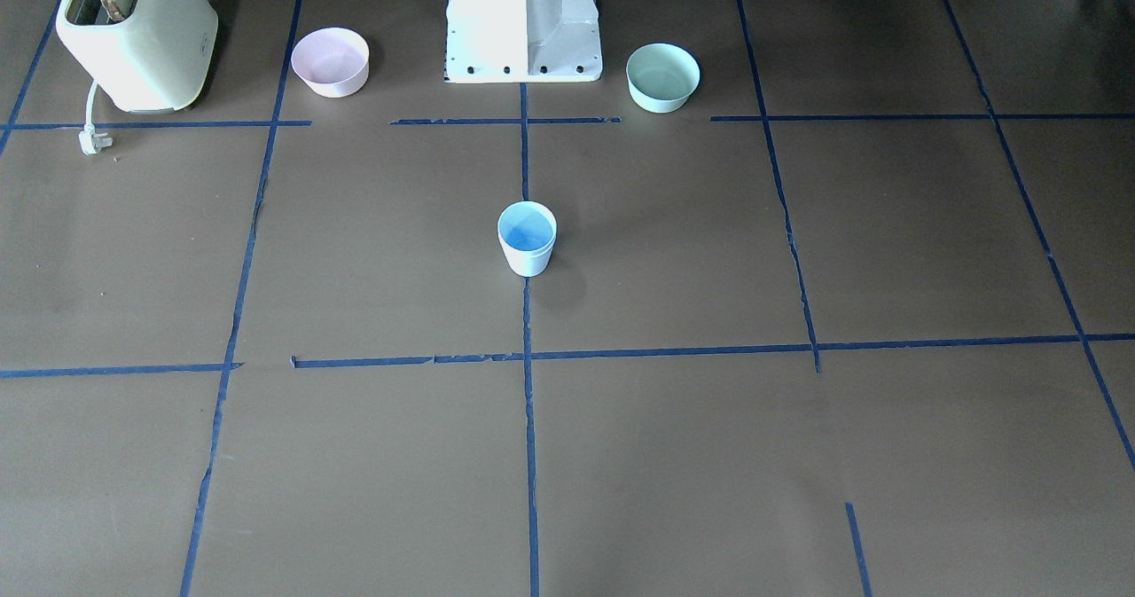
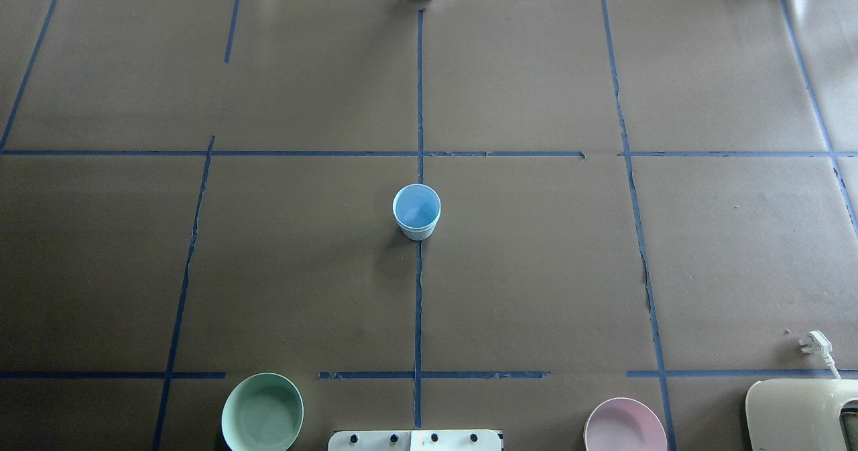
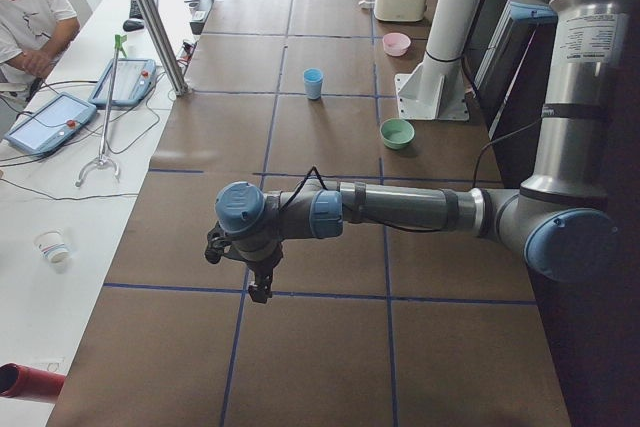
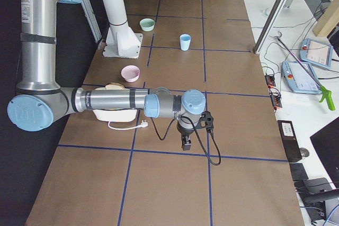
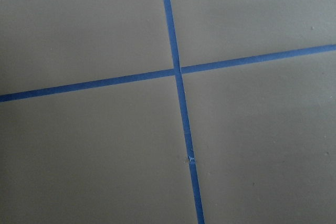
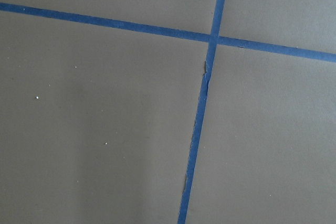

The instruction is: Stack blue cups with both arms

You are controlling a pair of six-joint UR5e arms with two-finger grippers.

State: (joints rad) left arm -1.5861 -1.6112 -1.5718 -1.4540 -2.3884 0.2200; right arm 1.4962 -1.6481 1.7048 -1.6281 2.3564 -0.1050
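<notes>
One pale blue cup (image 1: 528, 240) stands upright on the centre tape line of the table. It also shows in the overhead view (image 2: 416, 213) and both side views (image 3: 313, 83) (image 4: 184, 42). I cannot tell whether a second cup sits nested in it; no other blue cup shows. The left gripper (image 3: 262, 287) hangs over the table's left end, far from the cup. The right gripper (image 4: 185, 144) hangs over the right end, also far from it. Both show only in side views, so I cannot tell whether they are open or shut. The wrist views show only brown paper and blue tape crosses.
A mint-green bowl (image 2: 262, 413) and a pink bowl (image 2: 625, 427) sit either side of the white pedestal (image 1: 523, 20). A cream toaster (image 1: 137, 38) with a loose white plug (image 1: 90, 141) stands beyond the pink bowl. An operator sits at a side bench.
</notes>
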